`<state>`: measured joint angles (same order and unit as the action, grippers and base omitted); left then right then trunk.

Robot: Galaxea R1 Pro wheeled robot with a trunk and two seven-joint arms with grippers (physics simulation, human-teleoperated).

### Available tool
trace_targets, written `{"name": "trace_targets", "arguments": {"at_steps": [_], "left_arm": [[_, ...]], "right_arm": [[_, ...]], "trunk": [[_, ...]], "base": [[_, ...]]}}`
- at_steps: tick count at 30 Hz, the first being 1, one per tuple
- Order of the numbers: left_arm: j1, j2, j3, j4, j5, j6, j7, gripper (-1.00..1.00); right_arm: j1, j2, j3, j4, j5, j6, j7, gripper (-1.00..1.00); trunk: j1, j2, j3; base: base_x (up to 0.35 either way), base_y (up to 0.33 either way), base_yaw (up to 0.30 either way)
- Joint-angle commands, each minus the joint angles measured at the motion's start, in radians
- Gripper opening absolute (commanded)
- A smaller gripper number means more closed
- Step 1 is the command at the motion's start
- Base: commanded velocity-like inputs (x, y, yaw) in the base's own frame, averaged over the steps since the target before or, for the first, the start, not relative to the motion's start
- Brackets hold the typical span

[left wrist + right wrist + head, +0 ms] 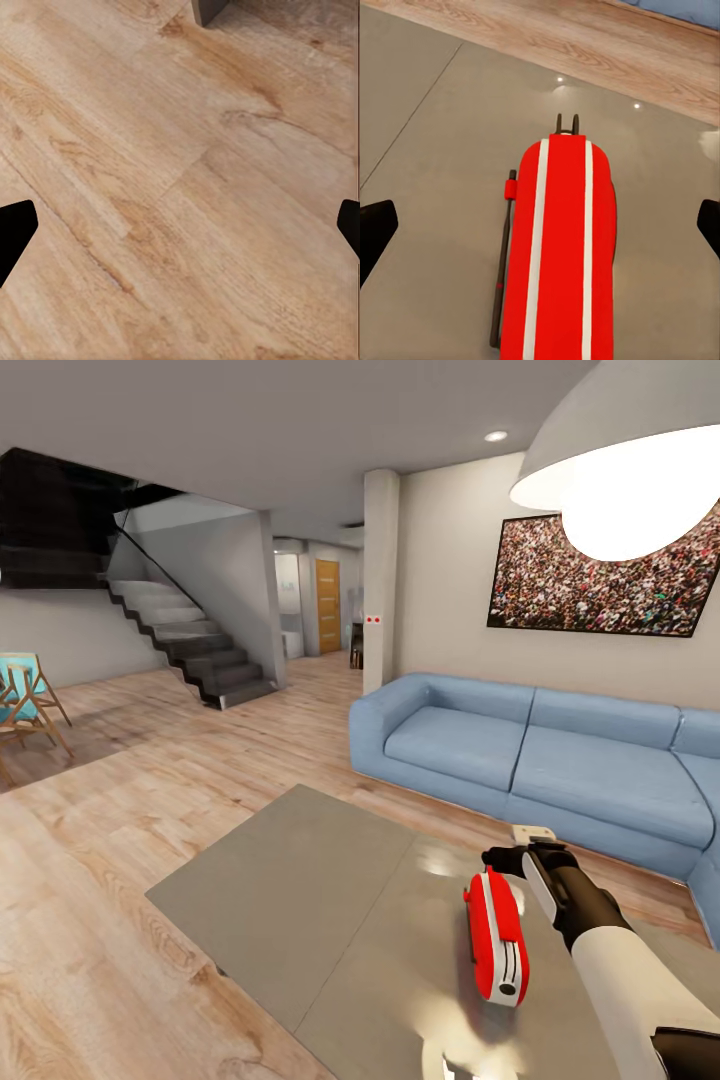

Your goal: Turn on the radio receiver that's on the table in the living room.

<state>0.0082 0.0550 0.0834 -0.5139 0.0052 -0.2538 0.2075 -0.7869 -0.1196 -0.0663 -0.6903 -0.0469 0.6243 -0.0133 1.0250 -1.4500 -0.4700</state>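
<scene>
Head view: red radio (496,937) lying on grey table (290,880), toward its right part, white face with black knob turned toward camera. Right gripper (515,857) hovering just beyond radio's far end. Right wrist view: radio (560,255) sitting between spread fingertips (376,225), antenna (502,259) lying alongside, fingers not touching it. Left wrist view: fingertips (15,225) standing apart over wood floor (180,180). Blue sofa (540,760) standing past table, crowd picture (600,575) hanging above it.

The radio (559,255) runs off the right wrist view's edge at 6 o'clock. Both fingers (375,232) are cropped to dark tips. The pendant lamp (630,460) is cut off at 1 o'clock.
</scene>
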Motion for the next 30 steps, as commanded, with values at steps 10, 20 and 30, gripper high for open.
{"name": "trace_targets", "arguments": {"at_steps": [10, 20, 30], "left_arm": [[0.0, -0.023, -0.001, -0.006, 0.003, 0.001, -0.009, 1.0], [0.0, -0.025, -0.001, -0.015, 0.09, -0.002, -0.007, 1.0], [0.0, -0.027, -0.001, -0.017, 0.096, -0.001, -0.007, 1.0]], "right_arm": [[0.0, 0.0, 0.0, 0.001, -0.006, -0.006, -0.006, 1.0], [0.0, 0.0, 0.001, 0.065, -0.008, -0.005, -0.009, 1.0], [0.0, -0.001, 0.0, 0.123, -0.008, -0.006, -0.01, 1.0]], "trunk": [[0.0, 0.0, 0.0], [0.023, -0.042, -0.019], [0.023, -0.042, -0.019]], "base": [[0.0, 0.0, 0.0], [0.0, 0.0, 0.0], [0.0, 0.0, 0.0]]}}
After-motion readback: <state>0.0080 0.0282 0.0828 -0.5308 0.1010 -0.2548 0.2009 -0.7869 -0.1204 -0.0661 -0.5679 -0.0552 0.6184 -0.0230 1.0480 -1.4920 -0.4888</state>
